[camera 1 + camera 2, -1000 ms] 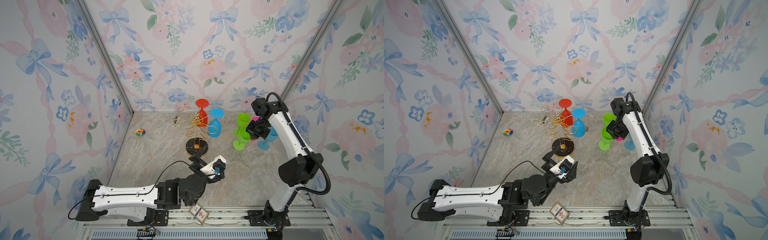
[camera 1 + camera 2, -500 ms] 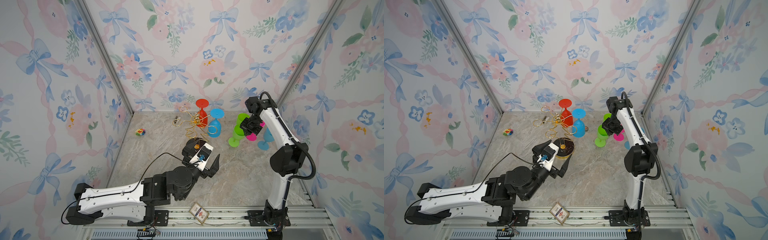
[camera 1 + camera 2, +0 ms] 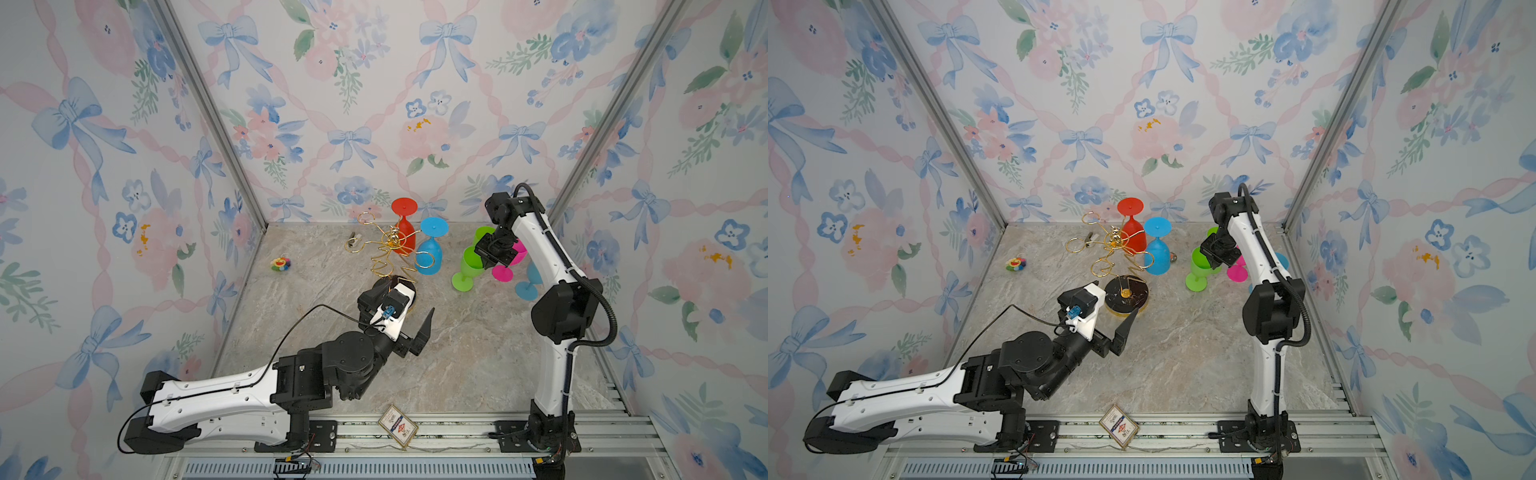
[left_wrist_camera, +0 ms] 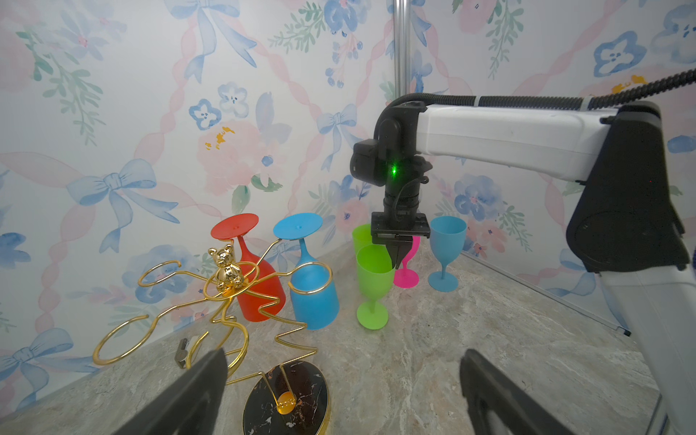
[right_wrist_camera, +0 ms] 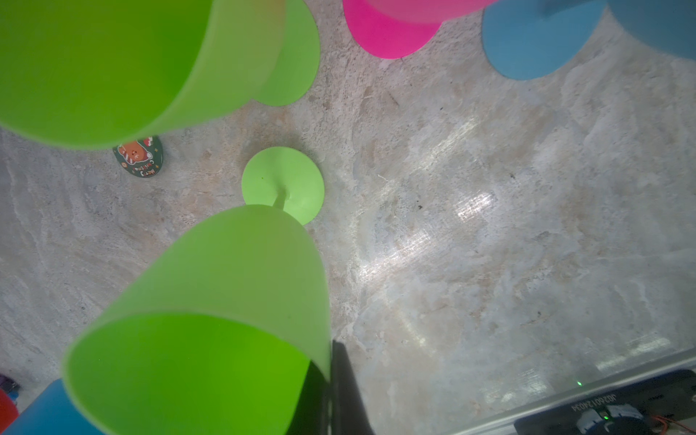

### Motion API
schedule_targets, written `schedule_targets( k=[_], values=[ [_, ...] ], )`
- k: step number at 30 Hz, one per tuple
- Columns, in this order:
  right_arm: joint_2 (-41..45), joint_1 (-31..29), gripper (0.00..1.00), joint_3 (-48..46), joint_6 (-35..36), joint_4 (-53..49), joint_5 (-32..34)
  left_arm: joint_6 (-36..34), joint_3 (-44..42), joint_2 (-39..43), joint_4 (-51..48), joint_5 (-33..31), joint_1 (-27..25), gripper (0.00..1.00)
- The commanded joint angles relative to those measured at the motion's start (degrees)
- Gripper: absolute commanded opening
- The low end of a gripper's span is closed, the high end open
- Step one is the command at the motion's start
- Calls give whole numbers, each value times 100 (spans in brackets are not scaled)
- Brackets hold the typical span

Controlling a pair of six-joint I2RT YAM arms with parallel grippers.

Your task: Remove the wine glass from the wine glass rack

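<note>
My left gripper (image 4: 344, 356) is wide open and empty, just on the near side of the wine glass rack (image 4: 286, 410), and it is the nearer arm. The glasses to lift hang beyond its fingers, on the rack's far right side: one red wine glass (image 4: 260, 286) and one blue wine glass (image 4: 314, 301), feet up, bowls down, long axes nearly upright. My right gripper (image 4: 398, 258) is closed, apparently pinching the rim of the near green wine glass (image 4: 373, 278). Four glasses stand right of the rack: that one, a second green glass (image 4: 360, 235), a pink glass (image 4: 406, 277) and a light blue glass (image 4: 447, 233).
</note>
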State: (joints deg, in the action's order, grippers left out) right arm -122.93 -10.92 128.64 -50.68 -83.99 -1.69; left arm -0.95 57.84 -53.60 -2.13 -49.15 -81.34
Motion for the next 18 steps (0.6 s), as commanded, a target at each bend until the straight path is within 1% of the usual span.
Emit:
schedule_targets(
  k=[1,13,18],
  values=[
    [-85,-11,0,219,-83,-209,-29,69,-85,116,-66,35,48,98],
    [-310,-11,0,514,-118,-347,-80,36,-131,223,-209,30,117,98],
    [-345,2,1,510,-109,-390,-90,56,-81,410,-321,20,184,98]
  ],
)
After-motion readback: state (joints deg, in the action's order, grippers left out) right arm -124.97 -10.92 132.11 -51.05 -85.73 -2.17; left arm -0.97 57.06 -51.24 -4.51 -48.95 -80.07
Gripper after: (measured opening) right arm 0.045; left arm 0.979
